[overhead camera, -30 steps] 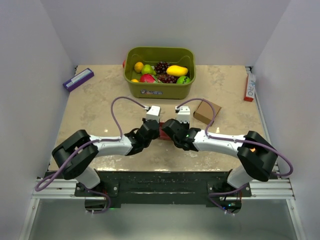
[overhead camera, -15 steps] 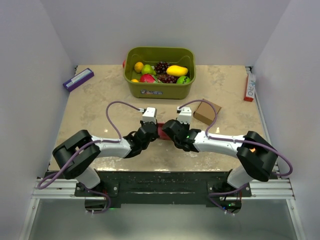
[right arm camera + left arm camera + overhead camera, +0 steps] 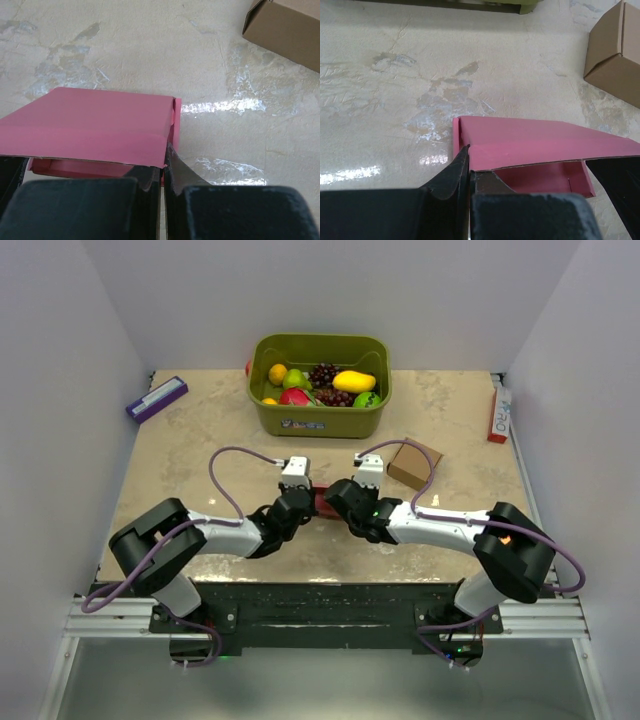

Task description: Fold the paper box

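Top view: I am holding the paper box (image 3: 322,503) between both arms, near the middle of the worktop (image 3: 200,455). My left gripper (image 3: 304,504) is meeting it from 9 o'clock and my right gripper (image 3: 337,504) from 3 o'clock.

Left wrist: the gripper is closed tight, pinching the card's near-left corner. The box is running off toward 3 o'clock, with its top panel raised and a hollow showing under it.

Right wrist: the gripper is likewise clamped on the near-right corner, beside the end flap.

Judgement: the shell looks only half squared. I am thinking both pinches should move together, pushing the ends evenly so the thin card creases on its scores and does not buckle or twist.

Surface: pale, glossy and stone-patterned, throwing glare, so probably slick under card. A brown carton (image 3: 413,463) is sitting at 2 o'clock, near the box. A green tub (image 3: 320,418) of fruit is at 12, a purple pack (image 3: 156,398) at 10, and a red-and-white pack (image 3: 499,412) at the far right edge. Plain white walls are closing in three sides.
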Robot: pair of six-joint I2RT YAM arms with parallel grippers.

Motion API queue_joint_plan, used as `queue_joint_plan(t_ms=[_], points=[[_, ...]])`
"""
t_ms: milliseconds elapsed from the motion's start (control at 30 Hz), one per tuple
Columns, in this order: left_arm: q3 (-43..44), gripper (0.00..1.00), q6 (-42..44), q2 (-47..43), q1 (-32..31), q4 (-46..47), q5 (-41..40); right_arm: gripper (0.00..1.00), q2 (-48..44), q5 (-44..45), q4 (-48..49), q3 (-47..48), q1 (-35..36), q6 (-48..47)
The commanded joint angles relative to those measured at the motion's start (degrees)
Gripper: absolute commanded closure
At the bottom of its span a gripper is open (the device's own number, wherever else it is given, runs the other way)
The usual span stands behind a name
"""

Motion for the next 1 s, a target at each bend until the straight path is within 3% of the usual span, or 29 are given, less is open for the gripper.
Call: queue_joint_plan(t_ms=[0,433,533,733,833,967], points=[[-2.01,1.0,-4.05,1.07,-1.56,0.1,7.23,1.0,0.81,-5.22,7.36,0.71,0.61,3.43],[-5.0,1.0,-3.79,0.19,-2.35,-0.25,5.04,1.0,-0.42,-4.78,5.25,-2.02,0.87,4.13],[-5.35,1.0,-2.74,-0.16,-3.49,-1.39,2.32,0.92,-3.05,-5.05,3.23,-3.16,1.31,4.13],[-5.35,1.0,-1.41,1.24,-9.1,-3.59,-7.17,0.45,-12.72,-7.06,-2.22,-6.06,2.98,2.02],[-4.91,1.0,-1.5,2.47,-11.57,-3.85,-11.48,0.34,-18.69,-9.61,-4.76,-8.34,3.42,1.32],[-3.42,1.0,-2.55,4.23,-12.72,-5.61,-13.68,0.3,-26.07,-13.56,-7.23,-12.12,3.69,-0.43]])
